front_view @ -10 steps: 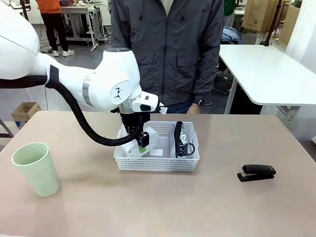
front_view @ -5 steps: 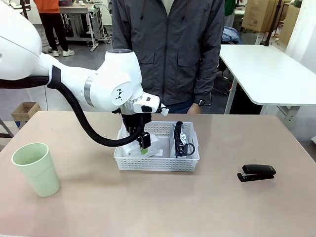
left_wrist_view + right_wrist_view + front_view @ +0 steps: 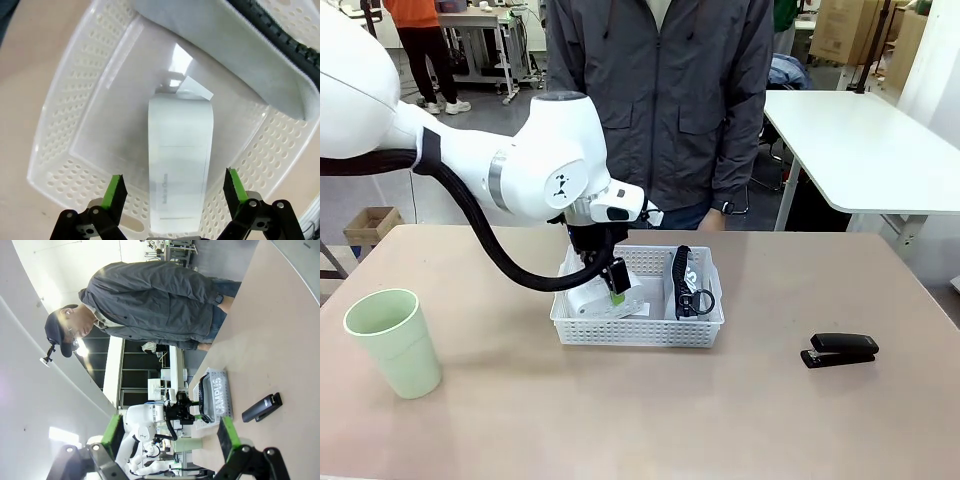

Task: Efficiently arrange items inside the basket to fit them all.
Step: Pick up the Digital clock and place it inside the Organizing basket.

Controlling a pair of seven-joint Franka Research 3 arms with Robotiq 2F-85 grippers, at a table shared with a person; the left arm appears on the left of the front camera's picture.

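Progress judged at about half: two of the four items in, two still out on the desk.

Near the desk's left edge: pale green cup [image 3: 392, 342], upright, well apart from the basket. Not yet packed.

Toward the far middle of the desk: white perforated basket [image 3: 638, 332]. In its left half, small white block [image 3: 180, 165], lying lengthwise on the basket floor, one end close to a wall. Directly over it, left gripper [image 3: 174, 184], fingers spread wide, one on either side of the block, green pads clear of it, nothing held. In the right half, grey pouch [image 3: 696, 285], apparently set on edge along the right wall, black strap [image 3: 679, 272] running along its top edge.

Near the desk's right edge: black stapler [image 3: 840, 349], lying flat, well apart from the basket. Not yet packed.

Off to the right, raised above the desk: right gripper [image 3: 170, 433], fingers apart, empty.

Remaining, by judgement: cup and stapler. Free floor in the basket limited to the strip between block and pouch and the area around the block; cup the bulkier of the two, likely the tighter fit.
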